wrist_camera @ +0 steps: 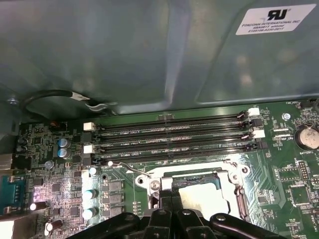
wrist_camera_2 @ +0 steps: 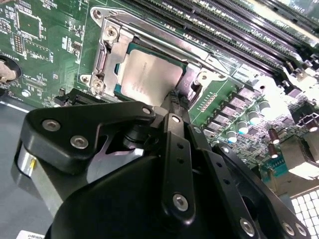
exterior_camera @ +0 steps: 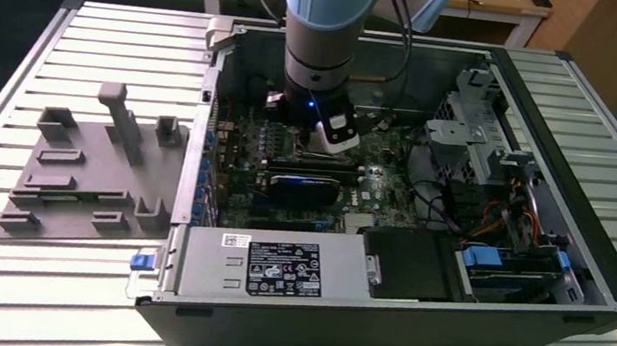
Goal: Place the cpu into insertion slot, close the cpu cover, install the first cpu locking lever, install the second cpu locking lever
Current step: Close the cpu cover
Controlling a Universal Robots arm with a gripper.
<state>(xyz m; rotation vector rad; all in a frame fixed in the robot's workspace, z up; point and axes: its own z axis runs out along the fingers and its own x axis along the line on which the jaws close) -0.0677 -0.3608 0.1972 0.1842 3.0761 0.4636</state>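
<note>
Chip (wrist_camera_2: 149,79) sits flat in the socket (wrist_camera_2: 99,60) on the green board (wrist_camera_2: 45,55). Its pale face shows through the window of the cover (wrist_camera_2: 118,52), which on my screens looks folded down around it, flat or close to flat. So I judge the placing done and the cover step in hand, with the levers not yet locked. In the first wrist view a thin wire lever (wrist_camera: 122,167) stands free off the socket's corner, on the side of the memory slots (wrist_camera: 169,133), and I can't see it hooked under anything.

The gripper (wrist_camera_2: 178,95) is down at the socket's edge, its tip touching or just beside the cover's rim. Its jaws are closed against each other with nothing between them, so it is working as a pusher, not a clamp.

Whatever I send next calls for pressure kept on the metal frame and off the chip's face, and for small, slow motions, since the wire lever and the memory slots are close by.

In the exterior view the arm (exterior_camera: 319,26) reaches straight down into the open computer case (exterior_camera: 578,256), which lies on a slatted table (exterior_camera: 18,61). A grey fixture plate (exterior_camera: 88,174) lies beside the case at the exterior view's left.
</note>
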